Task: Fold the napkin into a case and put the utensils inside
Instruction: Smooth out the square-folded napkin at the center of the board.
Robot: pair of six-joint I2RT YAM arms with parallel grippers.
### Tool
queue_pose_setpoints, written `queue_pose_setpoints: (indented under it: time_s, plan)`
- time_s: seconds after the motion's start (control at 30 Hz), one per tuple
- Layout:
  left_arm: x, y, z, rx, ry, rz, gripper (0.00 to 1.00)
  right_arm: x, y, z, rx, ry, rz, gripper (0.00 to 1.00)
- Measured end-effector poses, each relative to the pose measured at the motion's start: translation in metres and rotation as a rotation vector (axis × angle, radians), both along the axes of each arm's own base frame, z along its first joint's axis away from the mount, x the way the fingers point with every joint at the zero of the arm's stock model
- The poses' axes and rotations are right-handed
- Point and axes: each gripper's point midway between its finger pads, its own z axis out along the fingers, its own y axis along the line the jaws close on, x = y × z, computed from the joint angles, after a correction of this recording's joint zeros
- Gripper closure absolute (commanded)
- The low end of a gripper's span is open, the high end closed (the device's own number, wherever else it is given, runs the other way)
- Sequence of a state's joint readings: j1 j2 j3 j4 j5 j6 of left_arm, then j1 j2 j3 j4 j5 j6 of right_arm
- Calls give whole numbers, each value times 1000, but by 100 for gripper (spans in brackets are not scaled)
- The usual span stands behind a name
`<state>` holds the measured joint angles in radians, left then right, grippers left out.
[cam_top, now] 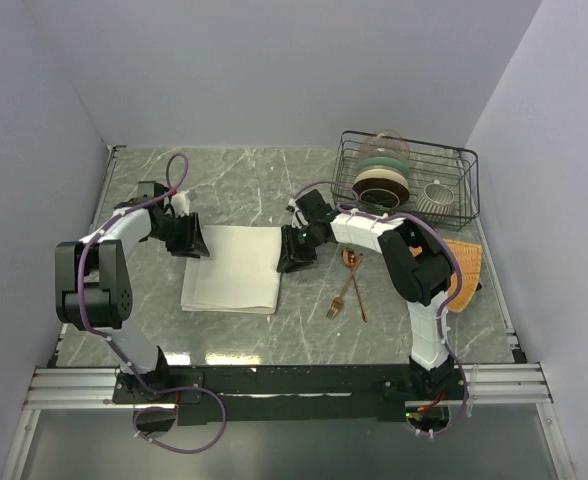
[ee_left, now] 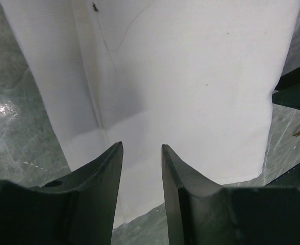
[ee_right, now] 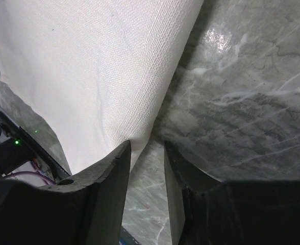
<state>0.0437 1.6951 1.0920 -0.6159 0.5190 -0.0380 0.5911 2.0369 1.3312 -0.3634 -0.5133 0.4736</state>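
Note:
The cream-white napkin point(cam_top: 232, 270) lies flat on the marble table as a folded rectangle. My left gripper point(cam_top: 189, 240) is at its far left corner, and the left wrist view shows the jaws point(ee_left: 142, 148) open over the cloth point(ee_left: 191, 76), gripping nothing. My right gripper point(cam_top: 296, 258) is at the napkin's right edge. In the right wrist view its jaws point(ee_right: 147, 145) are open, the left fingertip touching the cloth's edge point(ee_right: 89, 76) and bare table between the fingers. The copper fork point(cam_top: 339, 298) and spoon point(cam_top: 352, 262) lie crossed on the table right of the napkin.
A black wire rack point(cam_top: 464, 160) with stacked bowls and a cup stands at the back right. An orange woven mat point(cam_top: 464, 272) lies at the right, partly under the right arm. Walls close in the table on the left, back and right.

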Motion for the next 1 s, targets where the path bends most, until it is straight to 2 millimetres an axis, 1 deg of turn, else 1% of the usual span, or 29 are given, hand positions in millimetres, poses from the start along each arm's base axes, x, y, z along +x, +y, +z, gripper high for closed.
queue_pose_setpoints:
  time_s: [0.23,0.43,0.63,0.8,1.0]
  plan:
    - [0,9,-13,15,39,25,58,0,0,0,0,0,0,59]
    - [-2,10,-24,15,76,27,58,0,0,0,-4,0,-2,59]
    - [-1,11,-31,22,93,29,59,0,-1,0,-5,0,-2,59]
    - [3,13,-32,32,92,33,63,1,-1,1,-12,1,-5,59]
    - [3,13,-33,35,95,33,68,1,-2,0,-16,0,-7,59]
